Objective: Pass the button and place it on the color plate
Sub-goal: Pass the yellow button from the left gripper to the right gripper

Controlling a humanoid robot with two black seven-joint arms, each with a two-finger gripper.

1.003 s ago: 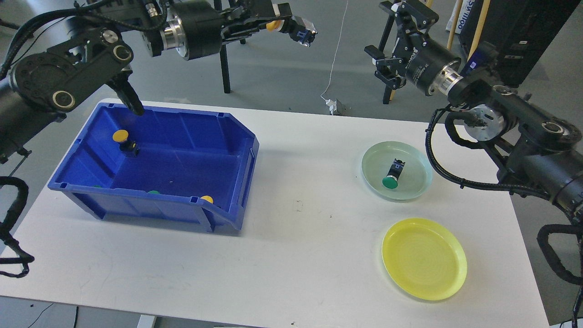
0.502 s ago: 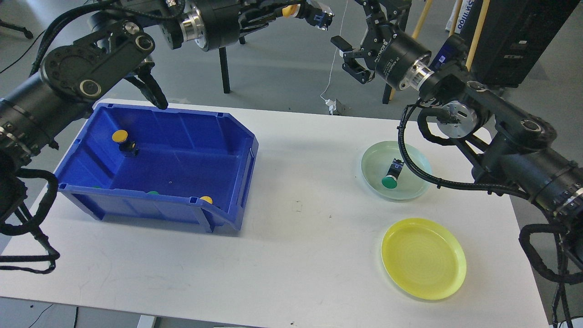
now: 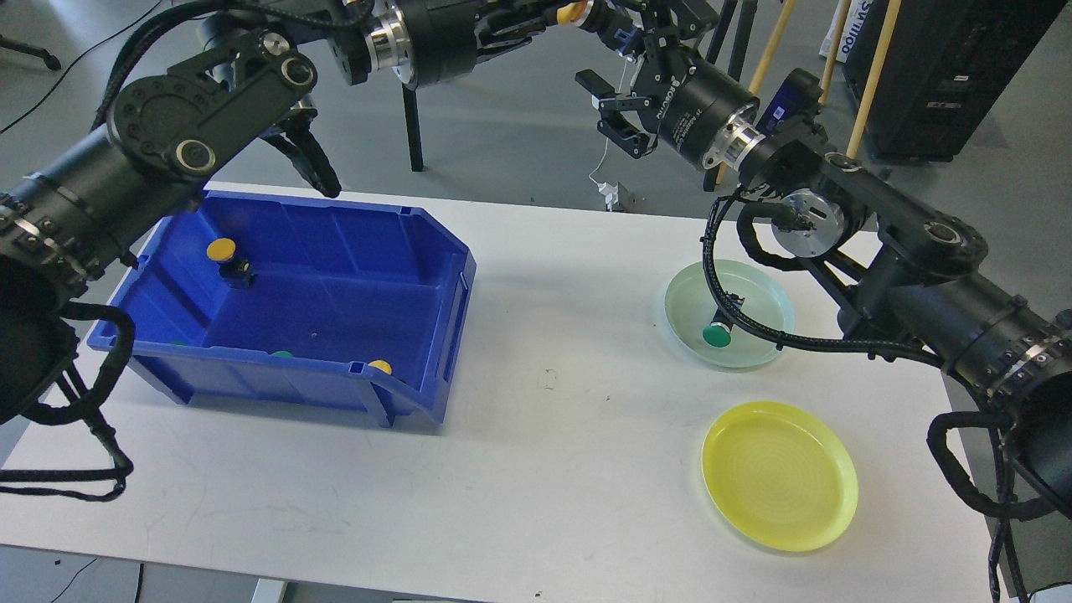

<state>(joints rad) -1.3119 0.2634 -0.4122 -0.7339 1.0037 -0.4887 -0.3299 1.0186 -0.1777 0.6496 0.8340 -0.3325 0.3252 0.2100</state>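
Observation:
My left gripper (image 3: pixel 554 15) is high at the top middle, shut on a yellow-capped button (image 3: pixel 575 10) whose dark body points right. My right gripper (image 3: pixel 624 75) is open just below and to the right of it, its fingers (image 3: pixel 605 113) spread close to the button's body without closing on it. The yellow plate (image 3: pixel 779 476) lies empty at the front right of the table. The pale green plate (image 3: pixel 758 289) behind it holds a green-capped button (image 3: pixel 716 335), partly hidden by my right arm's cable.
A blue bin (image 3: pixel 452 285) stands on the table's left. It holds a yellow button (image 3: pixel 222 249) at its back left, another yellow one (image 3: pixel 380 367) and green ones (image 3: pixel 282 353) by its front wall. Chair legs and poles stand behind the table.
My left gripper has carried the yellow button to the right. My right gripper has swung left and up to meet it, and its cable now crosses the green plate.

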